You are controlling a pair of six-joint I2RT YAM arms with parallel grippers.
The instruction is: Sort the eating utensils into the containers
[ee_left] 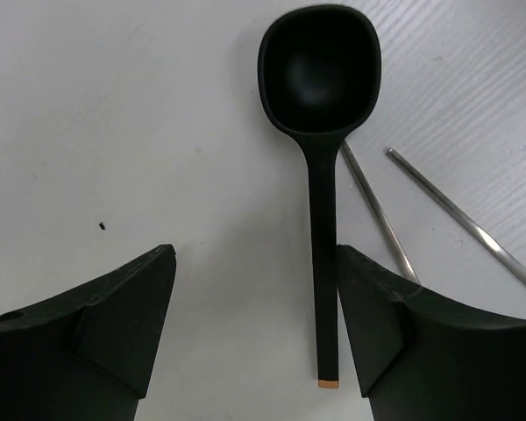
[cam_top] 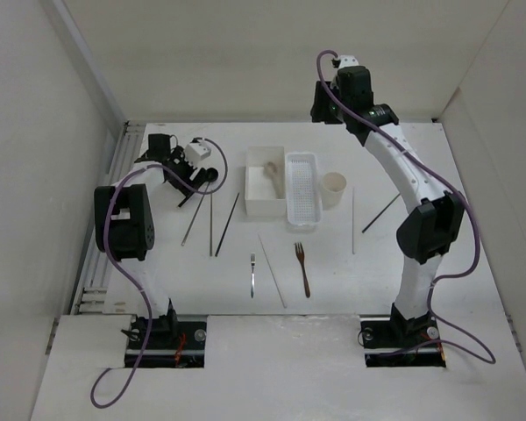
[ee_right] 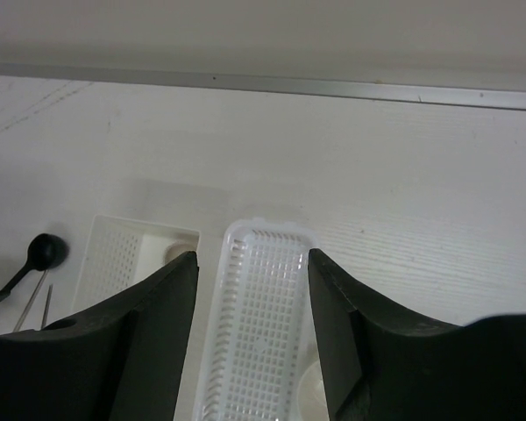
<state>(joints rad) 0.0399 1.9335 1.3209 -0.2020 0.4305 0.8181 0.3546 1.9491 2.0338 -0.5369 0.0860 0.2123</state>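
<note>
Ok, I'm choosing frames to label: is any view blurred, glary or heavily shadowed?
Top view: even light, faint shadows, nothing blurred. Left wrist: black spoon crisp, dull sheen in its bowl. Right wrist: basket slightly soft, dark jaws fill the bottom.

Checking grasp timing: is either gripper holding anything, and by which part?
Nothing held. Left gripper is open around the handle of the black spoon; right gripper is open, empty.
</note>
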